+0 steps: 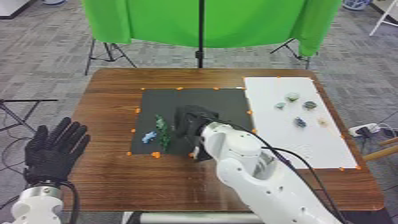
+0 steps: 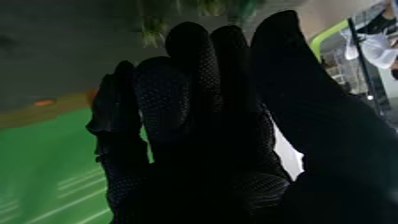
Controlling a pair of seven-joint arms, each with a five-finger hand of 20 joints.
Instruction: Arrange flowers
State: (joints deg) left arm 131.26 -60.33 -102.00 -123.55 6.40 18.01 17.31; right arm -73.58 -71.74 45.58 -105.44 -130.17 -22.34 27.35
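1. Nearest me, my left hand is by the counter's left edge, palm down, its fingers straight, slightly spread and holding nothing.
2. Next, on the near left part of the dark mat, lies a small blue flower, with green sprigs just beside it.
3. My right hand is over the middle of that mat, right of the sprigs. Its fingers are curled, the thumb well out to one side; the right wrist view has some leafy tips beyond them.
4. To the right, on the white sheet, I see a bluish flower near a pale peach one.
5. Farther up the sheet sit a dark green rosette, a small pale green one and a larger pale one, near one another.
6. Behind the counter hangs a green cloth.
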